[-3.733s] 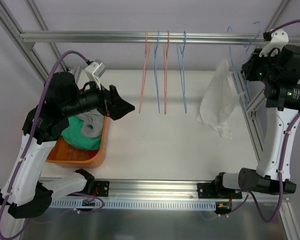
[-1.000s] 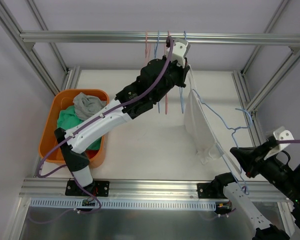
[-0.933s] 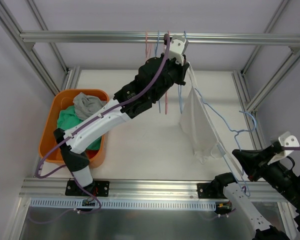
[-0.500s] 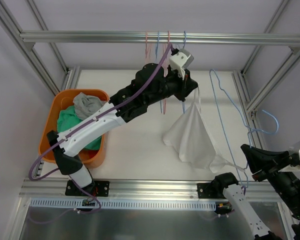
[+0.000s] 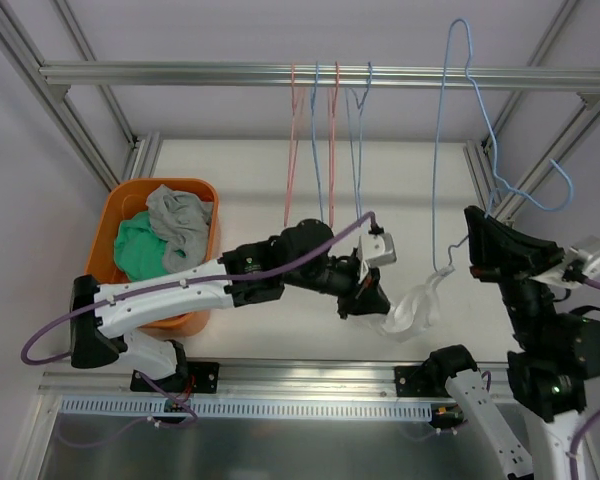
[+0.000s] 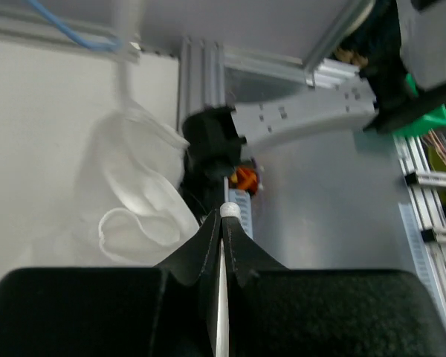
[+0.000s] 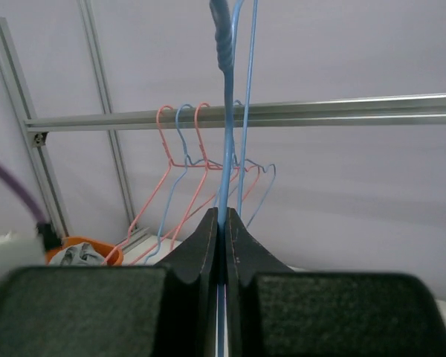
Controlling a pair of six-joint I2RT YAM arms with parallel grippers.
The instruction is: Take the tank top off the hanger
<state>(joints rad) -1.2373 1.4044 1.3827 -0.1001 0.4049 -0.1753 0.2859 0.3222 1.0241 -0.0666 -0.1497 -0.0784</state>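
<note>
White tank top (image 5: 410, 310) clenched in the left gripper (image 5: 368, 304), blue hanger (image 5: 445, 150) clamped in the right gripper (image 5: 477, 235).
The tank top is held low and near; the hanger is held high at right.

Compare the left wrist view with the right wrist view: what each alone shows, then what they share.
Left wrist only: the crumpled white tank top, pinched by the left end effector. Right wrist only: spare pink and blue wire hangers on the metal rail, and the right end effector. Both: the light-blue wire hanger it grips.
</note>
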